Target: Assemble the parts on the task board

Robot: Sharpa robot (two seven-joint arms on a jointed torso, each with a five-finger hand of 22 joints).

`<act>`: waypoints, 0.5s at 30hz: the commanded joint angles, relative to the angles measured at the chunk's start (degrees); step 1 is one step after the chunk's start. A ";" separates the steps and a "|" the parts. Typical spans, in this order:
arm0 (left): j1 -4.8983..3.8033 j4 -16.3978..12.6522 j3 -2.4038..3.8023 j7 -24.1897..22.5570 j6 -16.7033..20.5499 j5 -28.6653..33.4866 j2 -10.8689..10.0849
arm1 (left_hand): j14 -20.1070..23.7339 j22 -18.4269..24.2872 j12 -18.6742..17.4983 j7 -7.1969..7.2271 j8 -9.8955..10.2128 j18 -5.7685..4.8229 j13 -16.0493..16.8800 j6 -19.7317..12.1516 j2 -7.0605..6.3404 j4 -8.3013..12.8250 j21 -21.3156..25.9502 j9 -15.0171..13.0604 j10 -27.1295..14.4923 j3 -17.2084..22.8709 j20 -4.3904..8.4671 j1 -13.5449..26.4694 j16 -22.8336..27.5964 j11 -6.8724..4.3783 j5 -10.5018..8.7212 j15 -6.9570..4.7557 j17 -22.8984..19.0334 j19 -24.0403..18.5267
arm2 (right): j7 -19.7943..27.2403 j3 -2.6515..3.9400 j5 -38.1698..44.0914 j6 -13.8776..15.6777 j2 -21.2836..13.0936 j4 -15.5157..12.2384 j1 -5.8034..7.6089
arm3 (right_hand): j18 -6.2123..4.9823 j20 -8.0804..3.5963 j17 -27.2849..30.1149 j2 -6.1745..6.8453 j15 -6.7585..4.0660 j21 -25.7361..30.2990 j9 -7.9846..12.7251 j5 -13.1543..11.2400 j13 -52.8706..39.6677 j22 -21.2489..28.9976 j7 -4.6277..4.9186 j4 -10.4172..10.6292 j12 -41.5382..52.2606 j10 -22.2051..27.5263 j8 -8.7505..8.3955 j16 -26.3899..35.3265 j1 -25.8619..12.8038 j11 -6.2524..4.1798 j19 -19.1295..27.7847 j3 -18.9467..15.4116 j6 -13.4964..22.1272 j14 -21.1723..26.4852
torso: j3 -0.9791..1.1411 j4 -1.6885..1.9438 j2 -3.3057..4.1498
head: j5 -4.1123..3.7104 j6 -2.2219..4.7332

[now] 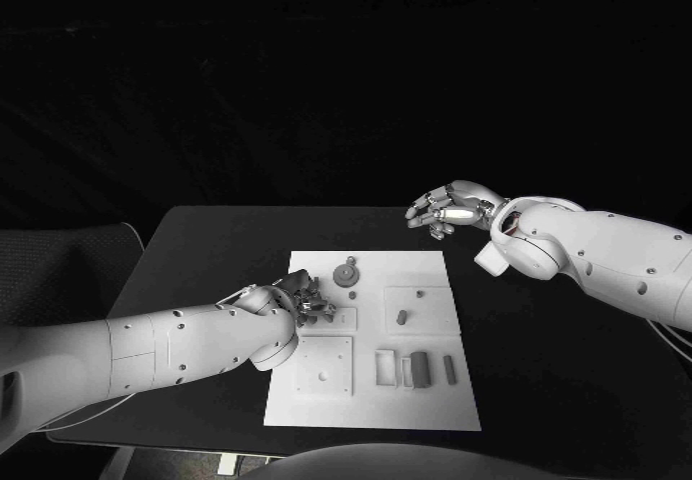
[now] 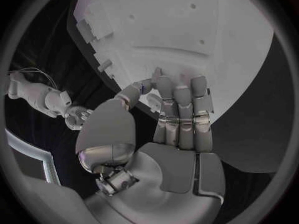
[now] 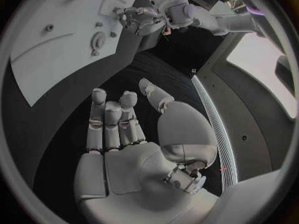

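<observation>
The white task board (image 1: 433, 270) lies in the middle of the black table. On it are a round part (image 1: 346, 272), a small peg (image 1: 417, 293), a short part (image 1: 401, 317) and several parts standing in slots (image 1: 420, 368) near the front. My left hand (image 1: 299, 300) hovers low over the board's left side, its fingers (image 2: 181, 109) bent and together. The thumb (image 2: 134, 92) sits close to a small grey part (image 2: 156, 75); I cannot tell whether that part is pinched. My right hand (image 1: 450, 210) hangs above the bare table past the board's far right corner, fingers (image 3: 112, 119) apart and holding nothing.
A square plate (image 1: 326, 363) with a small stud occupies the board's front left. Black table (image 1: 548, 330) stretches to the right of the board. In the right wrist view the board (image 3: 56, 59) and my left hand (image 3: 140, 17) appear far off.
</observation>
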State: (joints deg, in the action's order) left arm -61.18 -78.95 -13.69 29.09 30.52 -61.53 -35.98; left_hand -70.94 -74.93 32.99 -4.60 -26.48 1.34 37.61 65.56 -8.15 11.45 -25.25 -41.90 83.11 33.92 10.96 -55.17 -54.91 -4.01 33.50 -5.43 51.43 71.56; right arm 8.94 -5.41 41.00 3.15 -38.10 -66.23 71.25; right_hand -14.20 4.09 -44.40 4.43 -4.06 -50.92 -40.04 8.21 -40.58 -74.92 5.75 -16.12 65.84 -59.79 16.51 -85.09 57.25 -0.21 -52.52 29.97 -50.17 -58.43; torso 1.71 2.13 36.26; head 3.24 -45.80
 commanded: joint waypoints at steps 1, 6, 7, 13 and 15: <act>0.03 -0.14 0.02 0.14 -0.53 -0.75 -0.02 | -0.10 -1.36 0.34 6.10 -3.07 1.48 -0.11 6.27 0.22 2.34 -0.42 -0.12 -0.83 1.96 0.47 0.31 -0.39 -1.23 0.46 -0.45 -0.22 0.10 | 0.38 0.01 0.42 -1.14 0.01 -0.07 -0.06 | -0.80 0.21 0.09 -0.20 -0.11 0.23 0.12 -0.08 0.13 -0.36 2.13 0.12 -0.30 9.39 -0.29 0.36 -0.50 1.97 -0.25 -0.28 -2.67 0.45 | -0.02 -0.01 0.02 | -0.05 -0.05; 0.03 -0.13 0.02 0.07 -0.53 -0.75 0.01 | -0.07 -1.35 0.54 6.14 -3.28 1.49 -0.13 6.26 0.24 2.36 -0.60 -0.09 -0.83 1.97 0.50 0.40 -0.63 -1.25 0.61 -0.47 -0.41 0.10 | 0.40 0.01 0.41 -1.14 0.03 -0.05 -0.09 | -0.80 0.22 0.11 -0.17 -0.10 0.25 0.16 -0.08 0.17 -0.37 2.14 0.19 -0.29 9.39 -0.33 0.36 -0.72 1.97 -0.25 -0.34 -2.70 0.45 | 0.00 -0.03 0.01 | -0.05 -0.08; 0.03 -0.13 0.02 0.08 -0.58 -0.75 0.02 | -0.07 -1.35 0.57 6.14 -3.31 1.49 -0.13 6.25 0.23 2.36 -0.62 -0.09 -0.83 1.97 0.50 0.41 -0.67 -1.25 0.63 -0.48 -0.43 0.09 | 0.40 0.01 0.41 -1.13 0.03 -0.05 -0.09 | -0.80 0.22 0.11 -0.17 -0.10 0.25 0.16 -0.08 0.17 -0.37 2.14 0.19 -0.29 9.39 -0.34 0.36 -0.74 1.97 -0.25 -0.34 -2.70 0.45 | 0.01 -0.03 0.01 | -0.06 -0.09; 0.03 -0.11 0.02 0.03 -0.61 -0.75 -0.02 | -0.03 -1.35 0.69 6.16 -3.45 1.50 -0.16 6.21 0.23 2.39 -0.73 -0.07 -0.86 1.99 0.51 0.44 -0.82 -1.26 0.72 -0.49 -0.56 0.06 | 0.37 0.01 0.40 -1.11 0.01 -0.02 -0.11 | -0.80 0.22 0.11 -0.17 -0.10 0.25 0.17 -0.08 0.18 -0.38 2.14 0.21 -0.29 9.38 -0.35 0.36 -0.79 1.97 -0.25 -0.35 -2.71 0.45 | 0.00 -0.05 0.03 | -0.13 -0.03; 0.03 -0.10 0.02 -0.04 -0.66 -0.74 -0.01 | -0.01 -1.34 0.72 6.16 -3.49 1.50 -0.16 6.20 0.22 2.41 -0.76 -0.06 -0.88 2.00 0.52 0.44 -0.86 -1.26 0.73 -0.49 -0.60 0.05 | 0.38 0.00 0.40 -1.07 0.01 -0.01 -0.11 | -0.80 0.22 0.11 -0.17 -0.10 0.25 0.17 -0.08 0.19 -0.38 2.14 0.22 -0.28 9.38 -0.35 0.36 -0.82 1.97 -0.25 -0.36 -2.71 0.45 | -0.01 -0.03 0.03 | -0.09 -0.06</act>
State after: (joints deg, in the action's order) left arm -61.18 -78.92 -13.70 29.17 30.43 -61.91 -36.03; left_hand -70.94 -74.92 33.47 -4.57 -29.80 1.26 37.49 65.53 -8.56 11.53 -25.72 -41.92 83.10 33.83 11.17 -54.53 -55.47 -4.00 34.01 -5.42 50.89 71.78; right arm 8.94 -5.41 41.00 2.94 -38.10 -66.20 71.17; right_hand -14.20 4.09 -44.35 4.20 -4.09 -50.91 -39.93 8.21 -40.49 -74.92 5.75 -15.96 65.84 -59.79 16.51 -85.09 57.01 -0.21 -52.52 29.81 -50.17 -58.41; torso 1.71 2.09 36.27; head 3.13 -45.88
